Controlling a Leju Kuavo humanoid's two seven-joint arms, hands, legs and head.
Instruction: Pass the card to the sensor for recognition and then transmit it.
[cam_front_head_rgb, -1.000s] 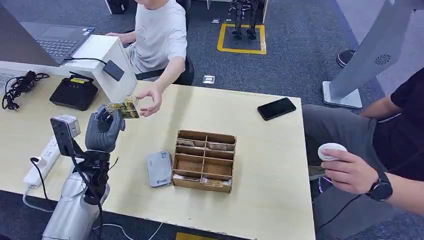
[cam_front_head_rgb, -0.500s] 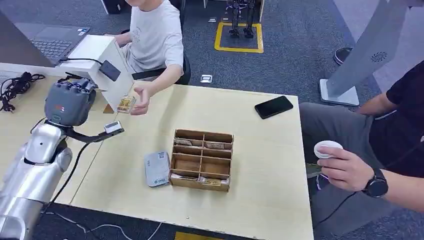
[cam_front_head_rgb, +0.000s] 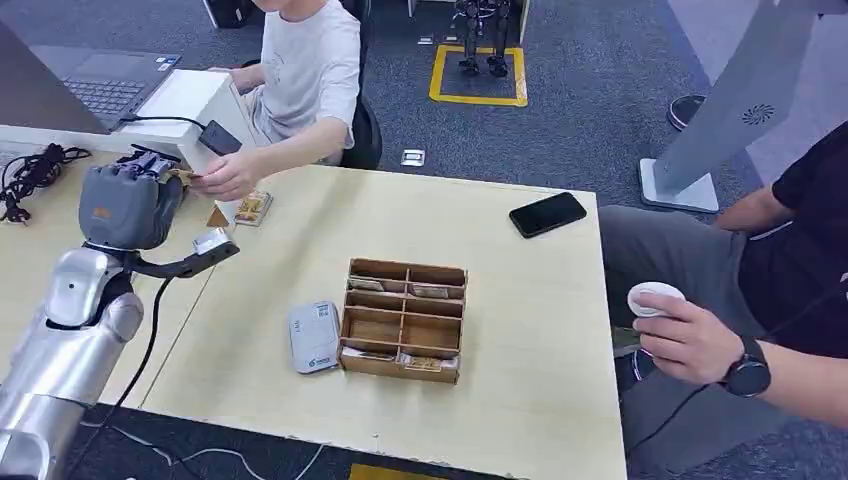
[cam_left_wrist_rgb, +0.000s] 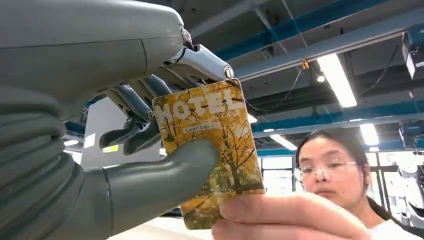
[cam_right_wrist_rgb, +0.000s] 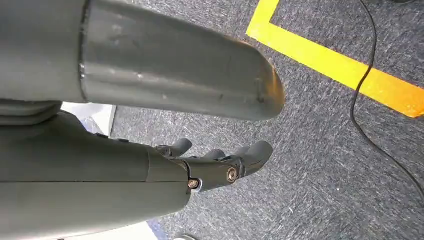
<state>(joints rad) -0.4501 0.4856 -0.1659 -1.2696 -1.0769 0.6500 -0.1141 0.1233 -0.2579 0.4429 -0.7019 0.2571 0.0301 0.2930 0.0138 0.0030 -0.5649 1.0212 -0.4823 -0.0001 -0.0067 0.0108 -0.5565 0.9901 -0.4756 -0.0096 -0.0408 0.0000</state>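
Card (cam_left_wrist_rgb: 210, 150) – yellow autumn print, "MOTEL" across one end – is pinched in the left hand (cam_left_wrist_rgb: 100, 165), thumb across the face, dark fingers (cam_left_wrist_rgb: 130, 107) behind. The long axis runs crosswise to the thumb. The person's hand (cam_left_wrist_rgb: 290, 217) already grips one end, so both hold it at once.

From the head view, the left hand (cam_front_head_rgb: 125, 205) is raised at the far left corner of the table (cam_front_head_rgb: 540, 400), right by the white box (cam_front_head_rgb: 195, 100) with the small black sensor (cam_front_head_rgb: 222, 138) on its side. The person's hand (cam_front_head_rgb: 228, 175) reaches in between hand and box. Card itself is barely visible from there.

Right hand (cam_right_wrist_rgb: 220, 167) hangs over the carpet, fingers loosely curled, holding nothing – well away, so it's no use here.

My read: scan likely done, handover step now. Next move is just the left thumb letting go; pull direction runs across the card's width, away from the palm.
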